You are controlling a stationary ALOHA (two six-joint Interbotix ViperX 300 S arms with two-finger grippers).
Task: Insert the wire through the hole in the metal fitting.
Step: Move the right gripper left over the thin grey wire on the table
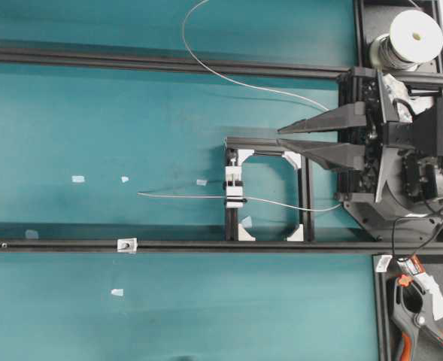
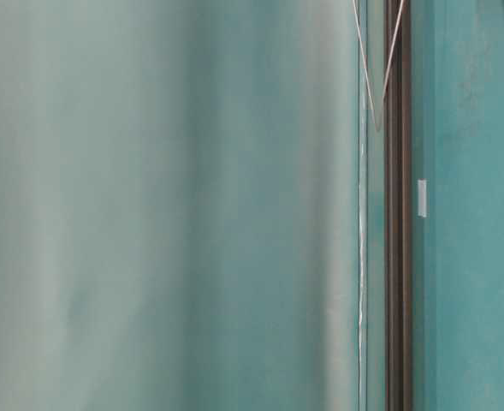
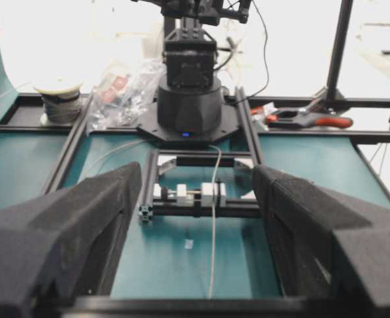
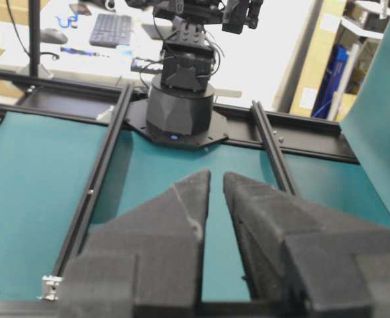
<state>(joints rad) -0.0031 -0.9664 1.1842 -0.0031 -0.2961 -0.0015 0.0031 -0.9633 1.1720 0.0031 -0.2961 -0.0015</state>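
Observation:
The thin silver wire comes off the white spool, loops over the mat and passes through a white-and-black clamp block. Its free end lies out to the left. The tiny silvery metal fitting sits on the lower rail, also seen in the right wrist view; its hole is too small to see. My right gripper hovers right of the block, fingers a narrow gap apart, empty. My left gripper is partly open; the wire runs between its fingers, touching neither.
A black square frame carries the clamp block. Two long black rails cross the teal mat. White tape scraps dot the mat. An orange-handled clamp lies at bottom right. The table-level view is blurred, showing a rail.

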